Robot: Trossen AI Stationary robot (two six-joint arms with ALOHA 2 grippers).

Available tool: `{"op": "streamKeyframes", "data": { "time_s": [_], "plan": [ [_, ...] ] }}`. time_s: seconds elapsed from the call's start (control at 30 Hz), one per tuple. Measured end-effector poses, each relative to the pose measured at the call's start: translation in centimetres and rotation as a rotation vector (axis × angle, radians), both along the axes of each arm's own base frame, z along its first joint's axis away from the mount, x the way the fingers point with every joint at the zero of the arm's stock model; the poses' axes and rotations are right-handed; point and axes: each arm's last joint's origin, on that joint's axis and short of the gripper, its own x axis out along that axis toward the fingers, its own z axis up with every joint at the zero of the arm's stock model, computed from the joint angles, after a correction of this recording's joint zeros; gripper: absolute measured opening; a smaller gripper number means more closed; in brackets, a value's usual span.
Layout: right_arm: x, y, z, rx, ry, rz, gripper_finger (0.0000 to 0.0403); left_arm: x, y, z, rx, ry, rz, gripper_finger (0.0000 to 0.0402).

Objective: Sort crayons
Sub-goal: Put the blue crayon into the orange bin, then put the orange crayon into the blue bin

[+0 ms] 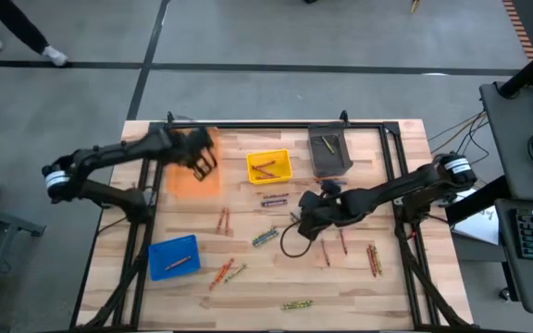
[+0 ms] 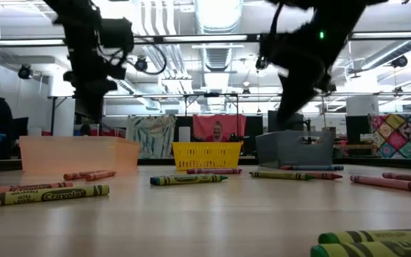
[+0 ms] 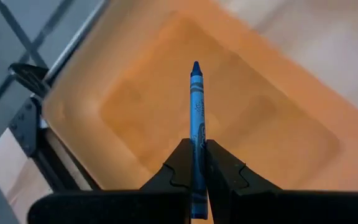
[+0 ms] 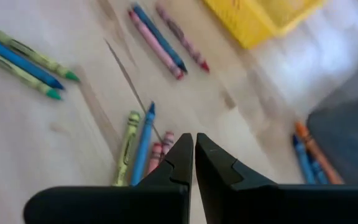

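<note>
The left gripper (image 3: pixel 197 169) pinches a blue crayon (image 3: pixel 196 118) above the orange bin (image 3: pixel 135 112); a tilted release could bounce it out. The right gripper (image 4: pixel 193 151), fingers closed and empty, hovers over loose crayons (image 4: pixel 143 146) near the yellow bin (image 1: pixel 269 167).

Right end effector (image 4: pixel 193 149) fingers nearly closed, nothing between, above wooden tabletop (image 4: pixel 79 134). Blue crayon (image 4: pixel 143 142) and yellow-green crayon (image 4: pixel 127 146) just beside fingertips. Yellow bin (image 4: pixel 263 18) farther off; grey bin (image 4: pixel 350 134) nearer.
</note>
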Motion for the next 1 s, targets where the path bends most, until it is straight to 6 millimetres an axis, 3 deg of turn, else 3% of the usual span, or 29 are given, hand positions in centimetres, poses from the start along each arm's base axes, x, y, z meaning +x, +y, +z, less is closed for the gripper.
{"op": "streamKeyframes", "data": {
  "time_s": [0.2,0.33,0.67,1.0],
  "plan": [
    [-0.3,-0.8,3.7,-0.059,-0.073,0.117,0.0009,-2.1,6.4,-1.1,-0.080,-0.141,0.026,0.0000],
    [-0.8,-1.6,5.4,-0.103,-0.102,0.171,0.0009,-2.8,8.5,-3.0,-0.136,-0.107,0.032,0.0000],
    [-1.8,-4.2,7.4,-0.183,-0.119,0.203,0.0009,-2.1,9.9,-6.4,-0.200,0.020,0.011,0.0021],
    [-1.9,-5.4,7.6,-0.177,-0.128,0.149,0.0009,-2.5,9.7,-5.1,-0.125,0.032,0.023,0.0082]
  ]
}}
